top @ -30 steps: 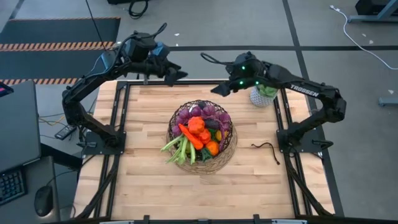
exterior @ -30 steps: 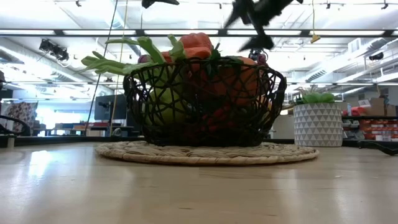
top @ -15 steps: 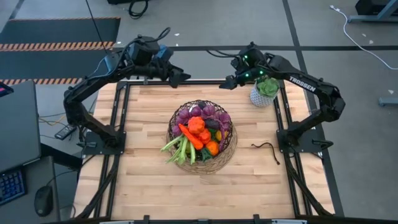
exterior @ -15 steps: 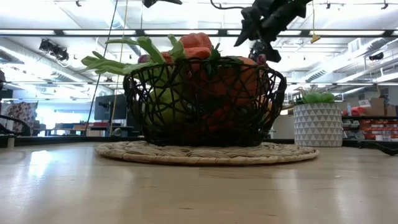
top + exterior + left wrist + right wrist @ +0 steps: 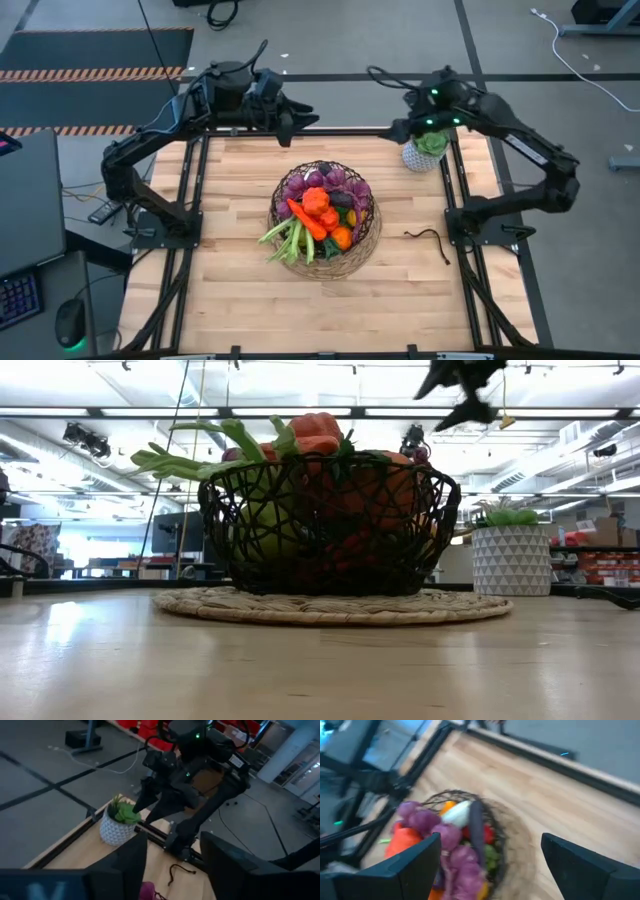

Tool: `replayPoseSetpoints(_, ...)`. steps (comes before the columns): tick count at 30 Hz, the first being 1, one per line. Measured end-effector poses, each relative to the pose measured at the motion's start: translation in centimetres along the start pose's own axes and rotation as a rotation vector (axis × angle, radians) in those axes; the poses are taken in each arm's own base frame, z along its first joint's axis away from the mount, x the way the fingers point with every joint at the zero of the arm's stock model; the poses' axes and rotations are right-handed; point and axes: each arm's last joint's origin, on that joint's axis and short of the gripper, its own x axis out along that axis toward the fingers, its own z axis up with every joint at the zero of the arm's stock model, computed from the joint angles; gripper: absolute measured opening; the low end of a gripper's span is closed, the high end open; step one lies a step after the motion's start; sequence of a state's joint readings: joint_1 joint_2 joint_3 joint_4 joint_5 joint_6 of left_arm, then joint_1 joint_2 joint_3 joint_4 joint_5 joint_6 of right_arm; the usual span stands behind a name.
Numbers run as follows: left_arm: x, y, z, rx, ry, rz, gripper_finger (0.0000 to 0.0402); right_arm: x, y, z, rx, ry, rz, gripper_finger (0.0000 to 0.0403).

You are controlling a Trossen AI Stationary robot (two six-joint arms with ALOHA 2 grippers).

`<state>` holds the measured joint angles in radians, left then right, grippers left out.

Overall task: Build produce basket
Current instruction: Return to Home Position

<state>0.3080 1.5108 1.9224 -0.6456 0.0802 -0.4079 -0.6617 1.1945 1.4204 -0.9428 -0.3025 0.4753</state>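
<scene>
- High view: pale plank table [image 5: 230, 290] inside a black frame, on a grey floor [image 5: 400, 40] crossed by dark lines. Striped mat [image 5: 90, 73] beyond the far left corner, and a desk [image 5: 30, 200] with keyboard [image 5: 15, 298] and mouse [image 5: 68, 322] at the left.
- Same view: basket [image 5: 368, 245] at the table's middle, heaped with the produce [image 5: 330, 222]. Red onions [image 5: 335, 180] toward the far side, peppers [image 5: 317, 200] on top, leek [image 5: 280, 232] hanging over the near left rim.
- Same view: thin black cord [image 5: 428, 240] lying on the wood to the right of the basket, and a potted plant [image 5: 425, 150] at the far right corner.
- Same view: left gripper [image 5: 300, 122] raised over the table's far edge, well apart from the basket. Right gripper [image 5: 400, 128] also at the far edge, just beside the potted plant.
- Low view: smooth wood in front, with the basket on its tan woven base, the leek poking out leftward and the white patterned pot to the right. Behind, an open hall with strip lights [image 5: 120, 412] along the ceiling. Right gripper high up at the upper edge.
- Left wrist view: left gripper's fingers [image 5: 127, 865] spread apart, holding nothing. Beyond them the potted plant, the cord, the right arm [image 5: 200, 775], grey floor and red crates [image 5: 150, 727].
- Right wrist view: right gripper's fingers [image 5: 415, 865] wide apart and empty. Blurred beyond them, the filled basket on the planks.
</scene>
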Motion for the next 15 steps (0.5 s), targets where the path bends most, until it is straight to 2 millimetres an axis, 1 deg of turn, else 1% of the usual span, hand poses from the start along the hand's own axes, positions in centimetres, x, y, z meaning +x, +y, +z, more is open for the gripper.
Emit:
replayPoseSetpoints(4,0.1,-1.0,-0.1,0.062,-0.017,-0.037,0.0153,-2.2,-0.2,-1.0,0.007,-0.031,-0.073,0.0346)
replayPoseSetpoints(8,0.0,-1.6,-0.3,0.099,-0.017,-0.054,0.0112,-3.6,-0.2,-1.8,0.031,-0.041,-0.069,0.0346)
replayPoseSetpoints(10,0.0,-1.6,-0.5,0.110,-0.005,-0.034,0.0089,-4.2,-0.1,-2.0,0.032,-0.053,-0.065,0.0345)
replayPoseSetpoints(13,-0.5,-1.9,-0.5,0.125,-0.008,-0.035,0.0050,-5.2,0.1,-2.3,0.060,-0.091,-0.047,0.0345)
replayPoseSetpoints(15,-1.4,-2.3,-0.3,0.131,-0.020,-0.049,0.0023,-5.9,0.2,-2.6,0.065,-0.113,-0.036,0.0344)
